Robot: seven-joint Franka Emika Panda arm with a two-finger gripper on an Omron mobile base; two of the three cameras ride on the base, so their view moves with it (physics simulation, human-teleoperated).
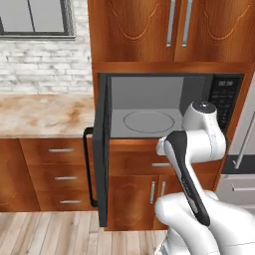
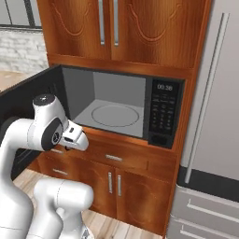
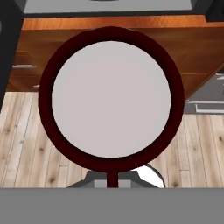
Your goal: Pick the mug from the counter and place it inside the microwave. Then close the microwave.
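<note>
The mug looms large in the hand view, seen from straight above: a dark maroon ring around a pale grey inside. It hangs in the air over the wooden floor and the cabinet front. My gripper is shut on the mug at its near edge, with its fingertips showing on either side of the thin handle, just outside the rim. The microwave stands open, its grey inside and round turntable bare. Its black door is swung out to the left. My hand sits just below and in front of the microwave's opening. The counter runs off to the left.
A steel fridge stands right of the microwave. Wooden cabinets hang above and drawers sit below. The keypad is at the microwave's right. My own white arm stands in front of the lower cabinets.
</note>
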